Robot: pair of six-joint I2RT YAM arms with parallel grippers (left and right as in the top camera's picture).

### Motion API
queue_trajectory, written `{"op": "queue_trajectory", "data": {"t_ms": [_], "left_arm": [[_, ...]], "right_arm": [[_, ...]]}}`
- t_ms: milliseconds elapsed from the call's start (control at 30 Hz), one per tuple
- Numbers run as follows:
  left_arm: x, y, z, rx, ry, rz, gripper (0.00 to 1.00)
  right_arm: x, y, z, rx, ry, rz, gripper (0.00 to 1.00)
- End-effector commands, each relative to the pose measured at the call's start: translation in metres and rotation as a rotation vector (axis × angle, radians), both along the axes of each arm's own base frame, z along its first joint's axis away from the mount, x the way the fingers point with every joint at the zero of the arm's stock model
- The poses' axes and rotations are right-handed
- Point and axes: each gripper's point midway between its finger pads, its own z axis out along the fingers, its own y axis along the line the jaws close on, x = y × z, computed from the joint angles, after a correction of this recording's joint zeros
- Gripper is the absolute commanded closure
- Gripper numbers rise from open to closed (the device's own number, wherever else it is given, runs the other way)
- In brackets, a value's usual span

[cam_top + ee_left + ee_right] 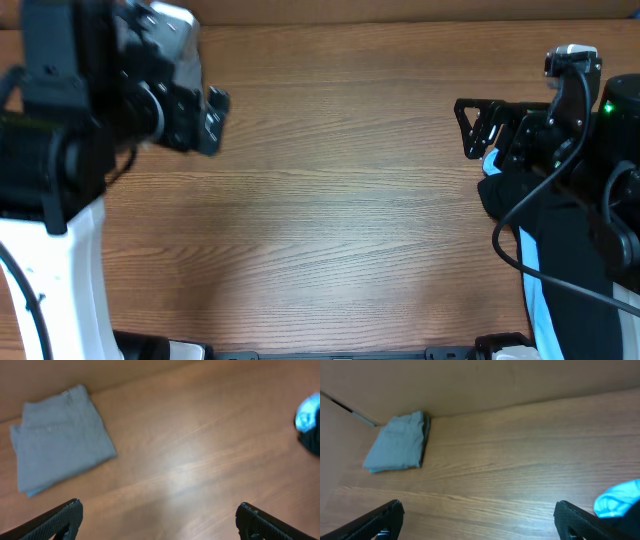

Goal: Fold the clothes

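A folded grey-green garment (60,440) lies flat on the wooden table, at the upper left of the left wrist view. It also shows in the right wrist view (400,442), near the back wall. In the overhead view my left arm hides it. A black garment (570,260) with a light blue one (535,290) lies at the table's right edge under my right arm. The light blue cloth shows in the right wrist view (620,500) and the left wrist view (310,412). My left gripper (210,120) (160,515) is open and empty. My right gripper (470,125) (477,512) is open and empty above bare wood.
The wooden table (340,220) spans the view between the arms. A brown back wall (470,385) runs along the far edge. Arm bases and cables stand at the left and right sides.
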Motion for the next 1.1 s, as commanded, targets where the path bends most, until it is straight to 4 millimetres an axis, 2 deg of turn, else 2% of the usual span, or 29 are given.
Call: {"op": "queue_trajectory", "data": {"t_ms": [0, 133, 267, 433, 633, 667, 800, 933, 1067], "left_arm": [[-0.007, -0.007, -0.018, 0.097, 0.069, 0.072, 0.0], [-0.014, -0.03, -0.022, 0.095, 0.084, -0.004, 0.0], [-0.012, -0.033, -0.024, 0.098, 0.09, -0.011, 0.0], [-0.012, -0.033, -0.025, 0.099, 0.093, -0.01, 0.0], [-0.012, -0.033, -0.025, 0.099, 0.093, -0.01, 0.0], [-0.012, -0.033, -0.025, 0.099, 0.093, -0.011, 0.0], [-0.012, -0.033, -0.025, 0.099, 0.093, -0.01, 0.0], [-0.012, -0.033, -0.025, 0.099, 0.093, -0.01, 0.0], [-0.012, -0.033, -0.025, 0.099, 0.093, -0.01, 0.0]], "right_arm": [[-0.005, -0.002, 0.001, -0.021, 0.002, -0.001, 0.0], [-0.007, -0.002, -0.011, -0.028, 0.059, -0.001, 0.0], [-0.007, -0.002, -0.018, -0.031, 0.091, 0.0, 0.0], [-0.009, 0.003, -0.018, -0.009, 0.096, 0.024, 0.0], [-0.022, 0.033, -0.01, 0.104, 0.107, 0.178, 0.0], [-0.024, 0.033, -0.013, 0.105, 0.121, 0.179, 0.0], [-0.023, 0.024, -0.016, 0.067, 0.125, 0.134, 0.0], [-0.027, 0.02, 0.003, -0.055, -0.029, 0.205, 0.0], [-0.033, 0.001, 0.014, -0.14, -0.099, 0.123, 0.0]]}}
